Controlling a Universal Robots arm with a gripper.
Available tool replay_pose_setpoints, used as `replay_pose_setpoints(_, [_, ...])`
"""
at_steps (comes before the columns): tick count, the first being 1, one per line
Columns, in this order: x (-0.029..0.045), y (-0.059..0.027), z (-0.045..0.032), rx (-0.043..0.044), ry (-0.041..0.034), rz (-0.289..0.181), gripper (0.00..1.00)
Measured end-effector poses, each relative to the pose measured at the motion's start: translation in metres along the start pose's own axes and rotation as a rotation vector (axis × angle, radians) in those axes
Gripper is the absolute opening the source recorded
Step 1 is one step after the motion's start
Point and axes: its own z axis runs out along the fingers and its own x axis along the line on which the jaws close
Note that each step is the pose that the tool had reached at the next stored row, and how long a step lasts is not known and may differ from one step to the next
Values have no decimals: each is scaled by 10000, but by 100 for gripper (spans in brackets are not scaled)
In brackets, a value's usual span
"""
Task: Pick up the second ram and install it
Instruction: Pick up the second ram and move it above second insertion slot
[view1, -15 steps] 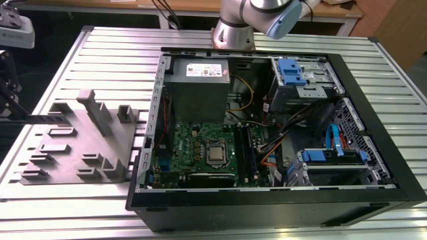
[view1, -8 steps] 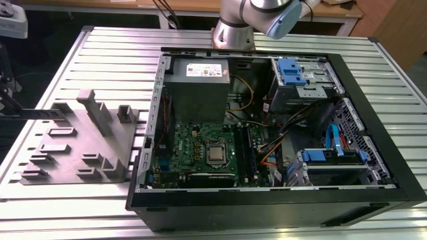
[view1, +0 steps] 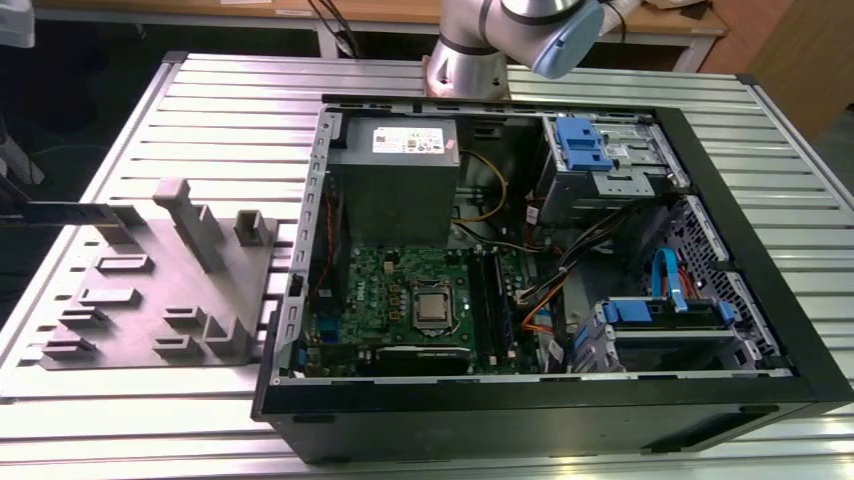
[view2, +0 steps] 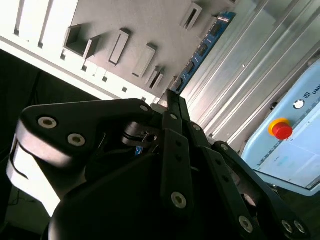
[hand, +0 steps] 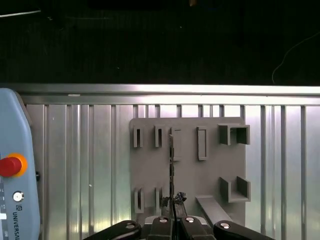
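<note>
The biggest thing here is the tabletop (view1: 200, 100), made from long metal slats. On it lies an open black computer case (view1: 534, 420), turned on its side. Inside the case I see a grey power supply (view1: 394, 190) and, just beside it, a green motherboard (view1: 400, 300).

At the exterior view's left of the case lies a flat grey holder tray (view1: 147, 300) with several upright slabs and small pockets. It is close to the case, but I cannot tell whether the two touch. The base of the robot arm (view1: 474, 50) stands behind the case, at the far edge of the tabletop.

In both wrist views a light blue control pendant (hand: 15, 140) with a red button (hand: 9, 166) lies on the slats, apart from the tray.

The black gripper (hand: 172, 216) is over the holder tray. Its fingers (view2: 175, 145) are pressed together on one end of the second ram (view2: 202, 47). In the second wrist view the module reaches out from the fingertips as a thin blue board with a row of small dark chips. In the first wrist view it is seen from its narrow edge, as a dark line across the grey tray.

In the exterior view the ram (view1: 60, 210) is a thin dark horizontal strip at the far left, near the tray's corner slab and well apart from the case. Whether it touches the tray, I cannot tell.
</note>
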Motion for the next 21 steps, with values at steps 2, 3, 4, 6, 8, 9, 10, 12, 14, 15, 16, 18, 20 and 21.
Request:
replay_pose_setpoints(2, [-3, 0, -60, 0, 0, 0, 9])
replay_pose_setpoints(3, [-5, 0, -91, -1, 1, 0, 9])
replay_pose_setpoints(4, [-6, 0, -121, -1, -1, 0, 9])
replay_pose_setpoints(6, [-9, 0, -178, 0, -4, 0, 9])
replay_pose_setpoints(8, [-12, 0, -229, 2, -5, 0, 9])
replay_pose_setpoints(9, [-13, 0, -258, 1, -6, 0, 9])
replay_pose_setpoints(10, [-15, 0, -287, 3, -8, 0, 9])
replay_pose_setpoints(12, [-17, 1, -340, 4, -10, 0, 9])
replay_pose_setpoints(14, [-19, 1, -381, 8, -12, 0, 9])
replay_pose_setpoints(15, [-20, 0, -398, 9, -11, -1, 9])
replay_pose_setpoints(16, [-21, 0, -414, 9, -10, -1, 9])
replay_pose_setpoints(18, [-23, 0, -445, 10, -11, -1, 9])
replay_pose_setpoints(20, [-24, 0, -472, 8, -10, -1, 9])
replay_pose_setpoints(21, [-24, 0, -474, 8, -11, -1, 9])
